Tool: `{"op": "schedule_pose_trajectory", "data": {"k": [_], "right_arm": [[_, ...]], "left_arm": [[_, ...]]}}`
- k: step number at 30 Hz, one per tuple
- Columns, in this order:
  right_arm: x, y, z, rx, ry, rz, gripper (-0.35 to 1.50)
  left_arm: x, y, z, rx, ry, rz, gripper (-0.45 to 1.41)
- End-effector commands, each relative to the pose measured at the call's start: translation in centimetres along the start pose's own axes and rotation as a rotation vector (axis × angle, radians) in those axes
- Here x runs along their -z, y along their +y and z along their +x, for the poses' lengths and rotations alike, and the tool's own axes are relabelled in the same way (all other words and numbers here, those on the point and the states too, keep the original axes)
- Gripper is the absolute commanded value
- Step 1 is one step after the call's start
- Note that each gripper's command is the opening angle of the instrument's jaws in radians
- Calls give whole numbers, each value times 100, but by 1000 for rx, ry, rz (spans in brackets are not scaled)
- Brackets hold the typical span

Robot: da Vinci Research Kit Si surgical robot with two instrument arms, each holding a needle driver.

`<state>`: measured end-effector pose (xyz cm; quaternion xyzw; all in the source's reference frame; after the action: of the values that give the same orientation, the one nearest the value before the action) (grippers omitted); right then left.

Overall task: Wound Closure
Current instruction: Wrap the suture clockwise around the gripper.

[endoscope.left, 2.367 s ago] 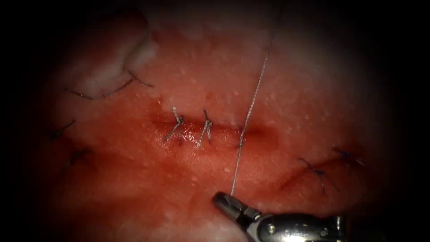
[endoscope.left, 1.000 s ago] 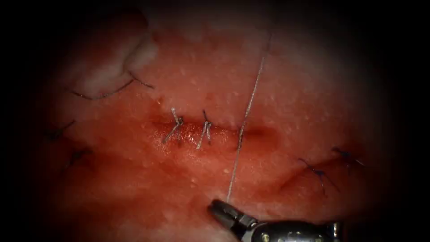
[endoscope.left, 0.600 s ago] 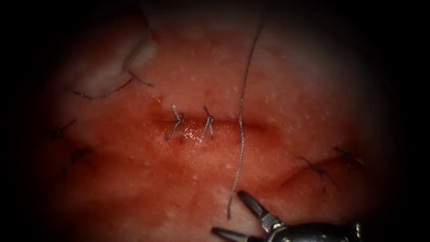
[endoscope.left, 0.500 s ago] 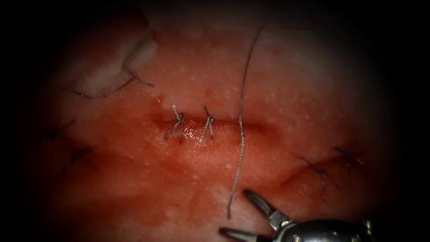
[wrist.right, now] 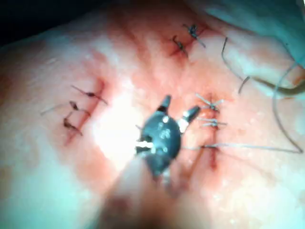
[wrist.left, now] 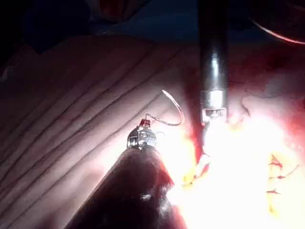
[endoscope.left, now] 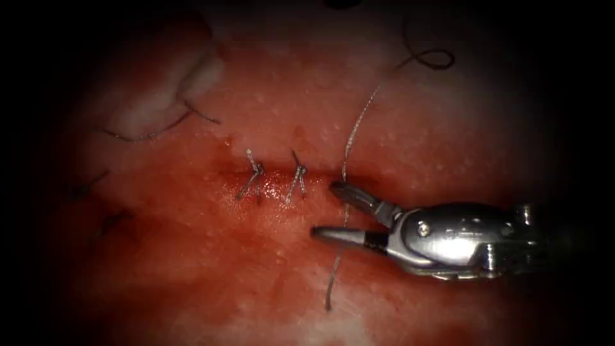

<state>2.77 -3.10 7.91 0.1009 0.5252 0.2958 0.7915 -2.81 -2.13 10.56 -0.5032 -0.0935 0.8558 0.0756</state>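
Your right tool (endoscope.left: 330, 211) sat over the right end of the cut (endoscope.left: 301, 182) with its jaws spread wide, gripping nothing, the thread (endoscope.left: 349, 138) running between them. That thread crossed the cut and lay slack, its free end on the tissue (endoscope.left: 192, 269) nearer the camera. Your left tool (wrist.left: 143, 133) gripped the curved needle (wrist.left: 174, 107) near its tail, clear of the tissue.
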Motion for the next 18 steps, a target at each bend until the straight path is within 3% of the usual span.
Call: {"op": "schedule_pose_trajectory", "data": {"k": [1,11,18], "right_arm": [[-15,12,-2,-6,19,-8,-18],[-22,59,17,-28,138,-70,-22],[-15,77,27,-42,190,-103,-23]], "left_arm": [[-5,2,-2,-7,1,0,-45],[-13,61,-48,-28,3,-25,-45],[-22,90,-78,-10,3,-38,-45]]}}
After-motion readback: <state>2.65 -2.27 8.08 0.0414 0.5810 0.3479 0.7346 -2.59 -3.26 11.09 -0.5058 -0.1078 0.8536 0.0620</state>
